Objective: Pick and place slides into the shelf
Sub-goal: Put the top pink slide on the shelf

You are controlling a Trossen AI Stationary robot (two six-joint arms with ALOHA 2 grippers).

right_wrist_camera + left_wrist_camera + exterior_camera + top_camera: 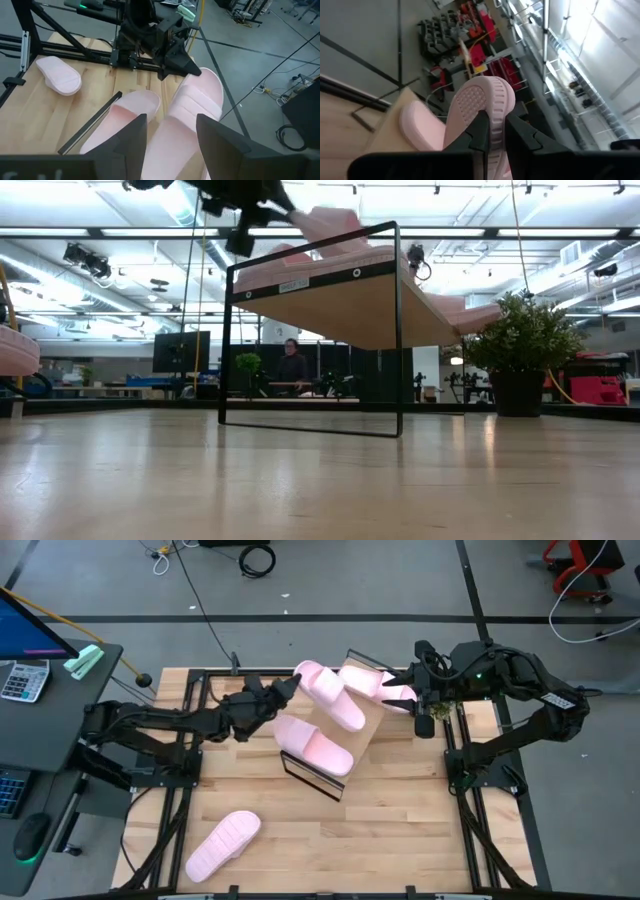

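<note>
Tilted shelf (pixel 340 300) on the table (pixel 320 480), pink slides (pixel 330 225) on its board, potted plant (pixel 520 350) behind.

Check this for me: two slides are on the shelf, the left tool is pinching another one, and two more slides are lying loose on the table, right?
Not quite: only one loose slide lies on the table, near its front left corner, as the high view shows. The rest holds: two slides sit on the shelf, and the left tool pinches another slide at its end.
</note>
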